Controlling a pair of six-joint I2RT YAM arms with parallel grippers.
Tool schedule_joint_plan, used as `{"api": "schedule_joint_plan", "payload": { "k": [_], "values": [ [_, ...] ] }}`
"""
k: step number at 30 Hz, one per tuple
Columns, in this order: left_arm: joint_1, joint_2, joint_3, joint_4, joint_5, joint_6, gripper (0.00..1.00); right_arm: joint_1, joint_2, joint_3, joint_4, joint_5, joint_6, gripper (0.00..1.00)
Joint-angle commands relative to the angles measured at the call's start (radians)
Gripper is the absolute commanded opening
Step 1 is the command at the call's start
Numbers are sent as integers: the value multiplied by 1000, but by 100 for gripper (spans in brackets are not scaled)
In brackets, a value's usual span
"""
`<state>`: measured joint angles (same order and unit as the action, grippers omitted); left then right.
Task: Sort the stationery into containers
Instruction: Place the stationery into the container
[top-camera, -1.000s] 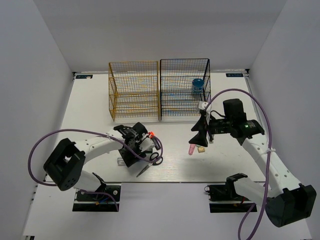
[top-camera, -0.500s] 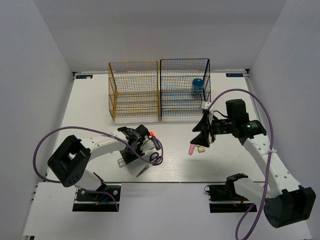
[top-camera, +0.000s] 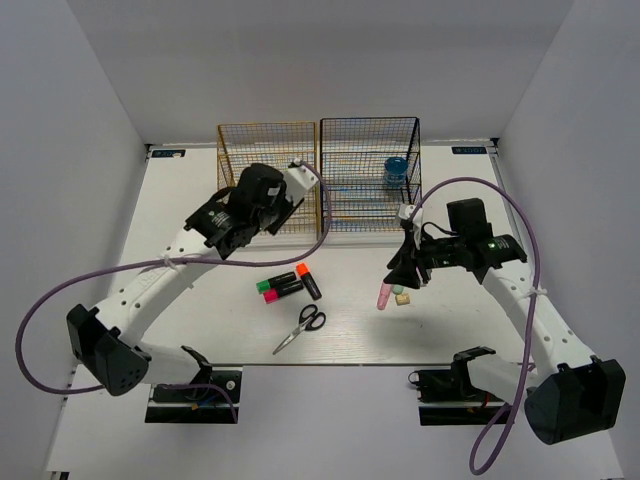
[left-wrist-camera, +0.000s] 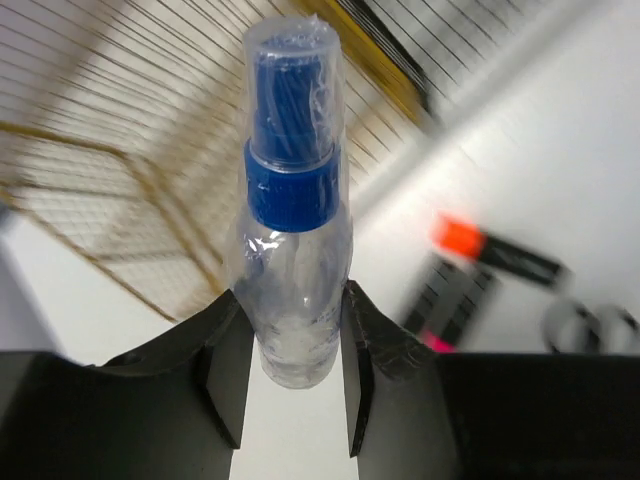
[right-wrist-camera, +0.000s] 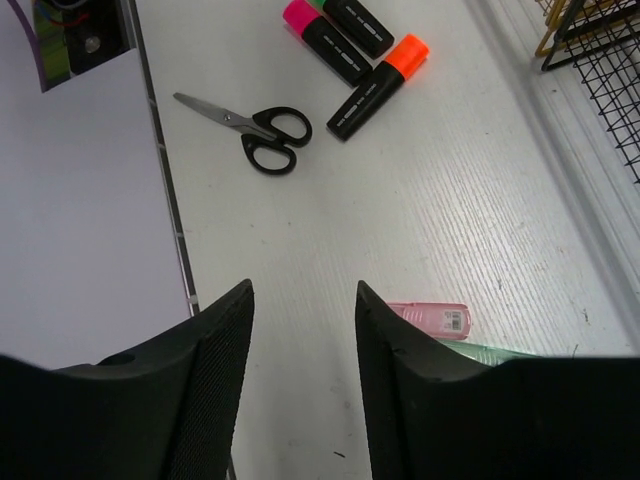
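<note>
My left gripper (top-camera: 230, 220) is shut on the clear blue-capped tube (left-wrist-camera: 290, 200) and holds it raised in front of the gold rack (top-camera: 266, 180); the rack also shows in the left wrist view (left-wrist-camera: 120, 130). My right gripper (top-camera: 400, 268) is open and empty, well above the table near the pink stick (top-camera: 383, 297) and green stick (top-camera: 400, 297). In the right wrist view the pink stick (right-wrist-camera: 430, 320) lies beside the right finger (right-wrist-camera: 400, 380). The green, pink and orange highlighters (top-camera: 288, 284) and the scissors (top-camera: 302, 326) lie on the table. The blue jar (top-camera: 396, 172) stands in the black rack (top-camera: 368, 175).
The two racks stand side by side at the back middle. The table's front edge (right-wrist-camera: 160, 170) runs close to the scissors (right-wrist-camera: 262, 125). White walls close in the left, right and back. A purple cable loops from each arm.
My left arm has risen from the table by the scissors and swung back toward the gold rack with the tube, uncovering the highlighters. My right gripper has hardly moved.
</note>
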<state>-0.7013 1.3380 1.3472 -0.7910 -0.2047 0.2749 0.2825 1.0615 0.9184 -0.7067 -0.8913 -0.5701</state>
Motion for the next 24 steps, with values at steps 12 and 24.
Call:
{"api": "schedule_joint_plan", "payload": {
  "k": [12,24],
  "values": [
    [144,344,56,940,-111,733,0,-5,5,-18,16,-3,-28,49],
    [237,472,311,802,-13,681,0,-5,21,-23,19,17,-40,49]
  ]
}}
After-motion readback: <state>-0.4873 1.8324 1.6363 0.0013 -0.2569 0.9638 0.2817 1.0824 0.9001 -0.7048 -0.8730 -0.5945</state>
